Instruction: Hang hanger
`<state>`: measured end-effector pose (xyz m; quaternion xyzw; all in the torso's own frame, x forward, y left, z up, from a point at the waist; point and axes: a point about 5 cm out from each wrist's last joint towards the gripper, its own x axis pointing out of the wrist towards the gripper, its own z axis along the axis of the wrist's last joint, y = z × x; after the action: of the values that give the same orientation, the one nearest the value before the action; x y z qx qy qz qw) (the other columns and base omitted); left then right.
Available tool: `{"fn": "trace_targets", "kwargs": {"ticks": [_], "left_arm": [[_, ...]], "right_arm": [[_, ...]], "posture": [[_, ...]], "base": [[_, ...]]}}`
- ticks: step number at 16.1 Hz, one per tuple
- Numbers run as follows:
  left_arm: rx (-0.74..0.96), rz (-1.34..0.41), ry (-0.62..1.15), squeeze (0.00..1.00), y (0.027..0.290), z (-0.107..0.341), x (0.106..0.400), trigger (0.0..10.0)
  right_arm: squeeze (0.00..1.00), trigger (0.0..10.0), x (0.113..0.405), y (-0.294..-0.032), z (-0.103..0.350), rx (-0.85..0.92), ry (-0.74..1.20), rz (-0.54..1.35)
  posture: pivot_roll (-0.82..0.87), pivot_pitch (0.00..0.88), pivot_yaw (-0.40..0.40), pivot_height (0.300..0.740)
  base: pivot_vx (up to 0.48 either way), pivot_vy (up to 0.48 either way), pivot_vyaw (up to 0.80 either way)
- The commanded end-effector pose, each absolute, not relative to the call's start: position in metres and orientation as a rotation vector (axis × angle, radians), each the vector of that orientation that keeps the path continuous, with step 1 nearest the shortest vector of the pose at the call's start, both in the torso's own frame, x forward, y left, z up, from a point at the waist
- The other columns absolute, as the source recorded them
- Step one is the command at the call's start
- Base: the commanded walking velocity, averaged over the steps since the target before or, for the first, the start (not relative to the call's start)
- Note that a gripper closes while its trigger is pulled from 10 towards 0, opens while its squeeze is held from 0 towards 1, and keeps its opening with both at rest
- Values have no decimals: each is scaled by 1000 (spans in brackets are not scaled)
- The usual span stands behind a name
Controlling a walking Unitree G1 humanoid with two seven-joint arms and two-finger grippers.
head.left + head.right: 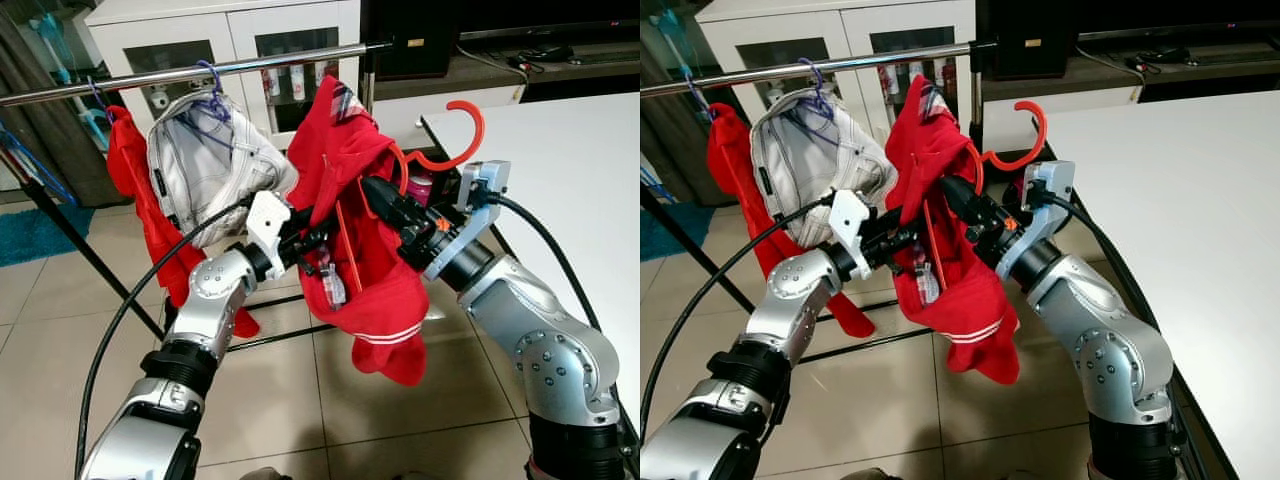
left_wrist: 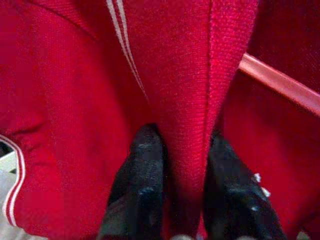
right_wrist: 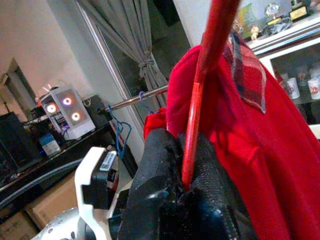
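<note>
A red garment [image 1: 365, 250] hangs on a red hanger [image 1: 455, 140] whose hook curls up over the table corner, below the level of the silver rail [image 1: 200, 70]. My right gripper [image 1: 385, 205] is shut on the hanger, its bar [image 3: 197, 100] running between the black fingers [image 3: 155, 165]. From the left, my left gripper [image 1: 325, 240] is shut on a fold of the red garment [image 2: 185, 125], pinched between its two fingers [image 2: 142, 170]. The hanger's lower part shows in the garment's opening.
On the rail hang a white garment [image 1: 205, 160] on a purple hanger and another red garment [image 1: 130, 160] further left. A white table [image 1: 570, 170] stands to the right, a white cabinet [image 1: 230, 40] behind the rail. The rack's black legs cross the tiled floor [image 1: 300, 400].
</note>
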<state>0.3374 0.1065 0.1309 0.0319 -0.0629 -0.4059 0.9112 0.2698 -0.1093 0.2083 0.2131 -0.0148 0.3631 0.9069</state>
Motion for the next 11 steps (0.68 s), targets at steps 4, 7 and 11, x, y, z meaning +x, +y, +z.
{"fn": "trace_targets", "kwargs": {"ticks": [4,7,11], "left_arm": [[69,-823,-136,0,116,133,339,0],[84,-800,-132,0,126,133,337,0],[118,-763,-124,0,132,136,326,0]], "right_arm": [[0,10000,267,-106,219,435,-92,774],[0,10000,268,-104,219,436,-96,767],[0,10000,263,-107,215,439,-86,750]], "posture": [[-95,0,119,740],[-87,0,138,740],[-73,0,117,740]], "base": [[0,0,0],[0,0,0],[0,0,0]]}}
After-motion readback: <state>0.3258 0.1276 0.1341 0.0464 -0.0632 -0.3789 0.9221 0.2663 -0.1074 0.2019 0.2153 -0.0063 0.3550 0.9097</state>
